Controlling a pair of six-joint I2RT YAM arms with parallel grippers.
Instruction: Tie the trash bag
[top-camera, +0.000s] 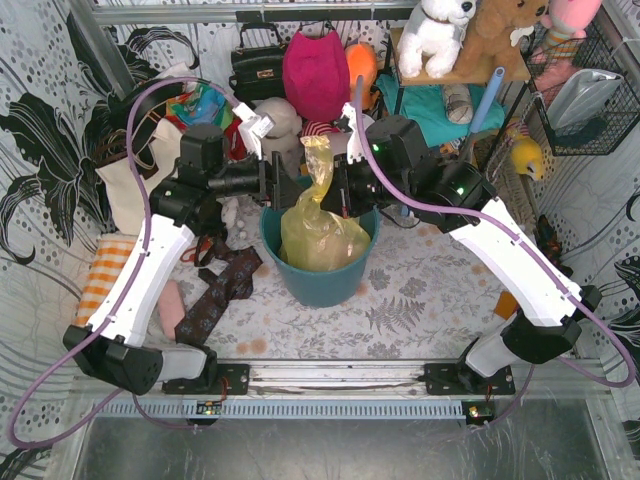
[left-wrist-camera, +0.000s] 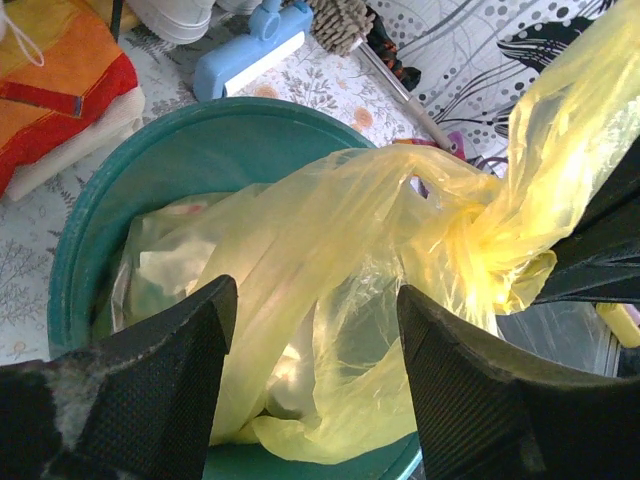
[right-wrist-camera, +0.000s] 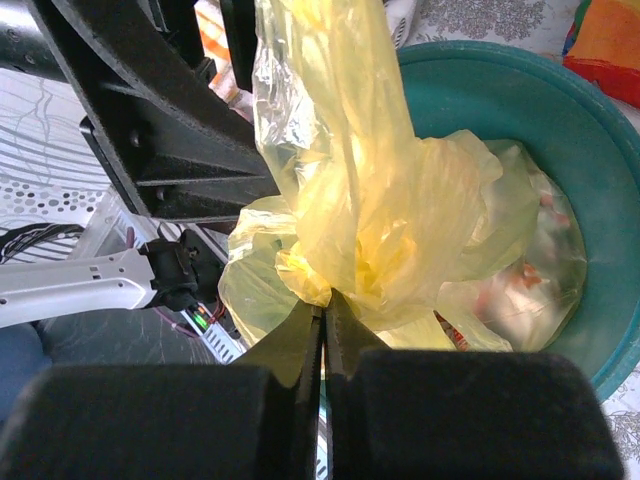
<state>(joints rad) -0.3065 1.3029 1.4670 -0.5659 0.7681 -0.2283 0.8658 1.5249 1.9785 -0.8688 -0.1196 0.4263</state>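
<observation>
Right pincer (right-wrist-camera: 322, 308) pinches trash bag (right-wrist-camera: 360, 190) at twisted neck, holding it taut above bin (right-wrist-camera: 520, 105) (bag body sits inside). Left pincer (left-wrist-camera: 315, 320) spread, straddling bag film, prob. ready to regrip.

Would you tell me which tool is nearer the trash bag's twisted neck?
Right: the right tool is shut on the trash bag's neck; the left tool is open beside it.
</observation>
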